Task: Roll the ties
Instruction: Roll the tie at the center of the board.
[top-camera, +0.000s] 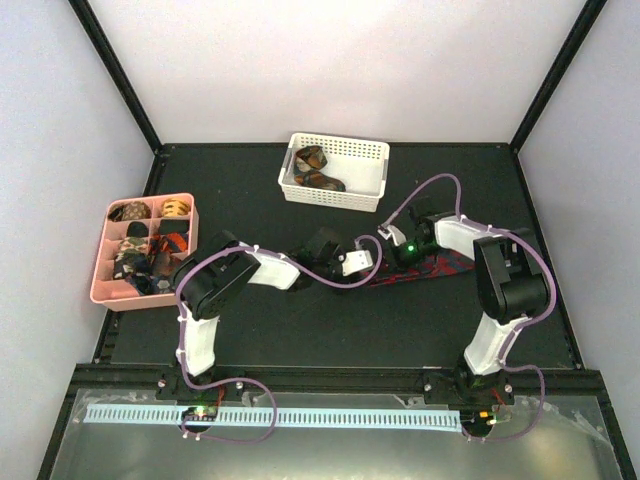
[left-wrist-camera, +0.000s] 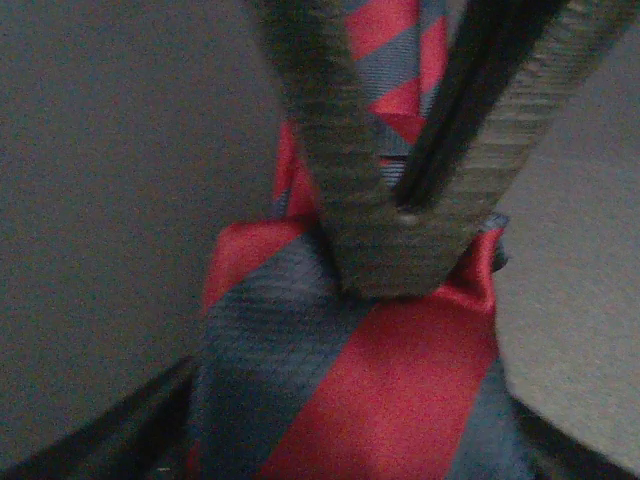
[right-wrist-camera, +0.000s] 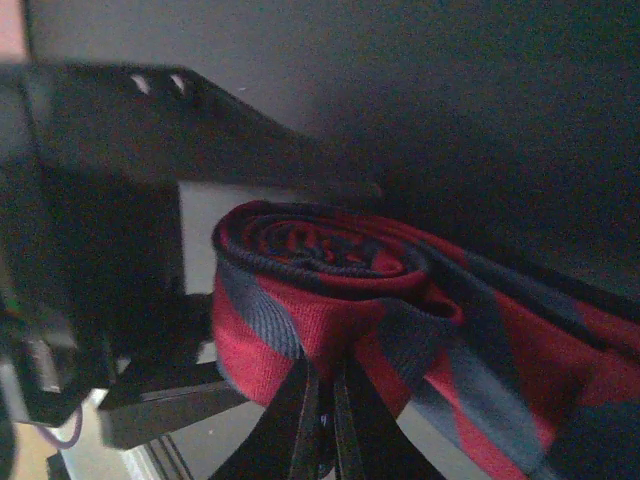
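Grip is coming from both sides; the left gripper (left-wrist-camera: 395, 265) is standing with its fingers wide apart, one on each side of the rolled coil of the red-and-dark tie (left-wrist-camera: 340, 380); the right gripper (right-wrist-camera: 325, 405) is standing all but closed, and it appears to be nipping the lower edge of the coil, though the fabric between its fingers is hard to make out. In the right wrist view the tie is showing a tight spiral of several turns at one end; in the top view the two grippers are meeting over the middle of the tabletop (top-camera: 330, 330), and the unrolled length is trailing away flat toward the right arm. So this tie is looking partly rolled, with a fair stretch left to wind. Further out, the pink tray (top-camera: 104, 255) at the left is holding rolled ties (top-camera: 150, 240) in its compartments, which I am taking as finished work; the white basket (top-camera: 335, 200) at the back is holding a few patterned ties (top-camera: 318, 170) that are probably waiting their turn.
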